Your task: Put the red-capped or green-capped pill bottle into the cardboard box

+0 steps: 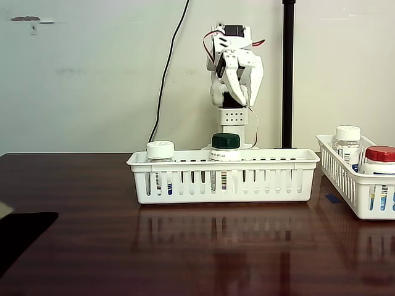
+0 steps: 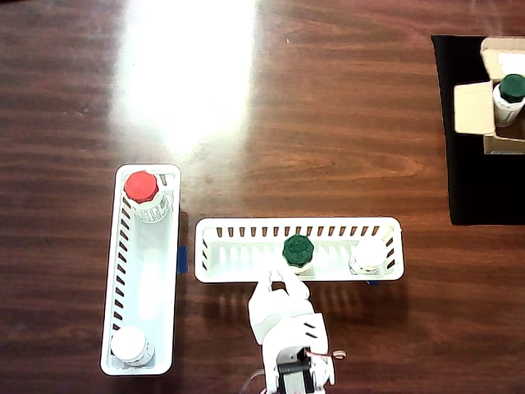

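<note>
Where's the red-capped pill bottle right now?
In the overhead view, the red-capped white plastic pill bottle stands at the top end of the long white slotted plastic basket on the left, opposite a white-capped bottle at the bottom end.

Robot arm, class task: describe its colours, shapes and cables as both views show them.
The white plastic robot arm has rounded shell-like links, black motor blocks at its joints and a white base column dotted with small holes. Red wires loop near its top. Its two-finger gripper is white too.

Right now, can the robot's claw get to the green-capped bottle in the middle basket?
Probably yes. The gripper hangs just above the basket wall, right beside the green-capped bottle. The basket is open on top, and the white-capped bottle stands well aside.
</note>
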`<state>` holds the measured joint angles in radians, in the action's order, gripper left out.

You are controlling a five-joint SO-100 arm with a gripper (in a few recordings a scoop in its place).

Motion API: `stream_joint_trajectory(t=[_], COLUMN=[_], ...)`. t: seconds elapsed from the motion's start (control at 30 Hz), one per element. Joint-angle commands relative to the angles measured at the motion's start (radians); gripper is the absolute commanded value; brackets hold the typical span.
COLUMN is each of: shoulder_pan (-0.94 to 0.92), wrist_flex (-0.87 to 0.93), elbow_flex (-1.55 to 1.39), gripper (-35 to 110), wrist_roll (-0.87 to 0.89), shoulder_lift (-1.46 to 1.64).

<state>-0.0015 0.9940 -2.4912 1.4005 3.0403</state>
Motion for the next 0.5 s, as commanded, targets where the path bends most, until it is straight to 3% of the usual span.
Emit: stream_joint_trajectory(t=[0.0, 0.13, 0.47], shoulder_pan=[-0.031, -0.048, -0.014], wrist_flex=[0.02, 0.057, -0.061], elbow_flex=[-0.101, -0.252, -0.459], gripper=[0, 0, 0], wrist_roll=[0.037, 0.067, 0.005], shoulder_lift=[0.189, 0.396, 0.396])
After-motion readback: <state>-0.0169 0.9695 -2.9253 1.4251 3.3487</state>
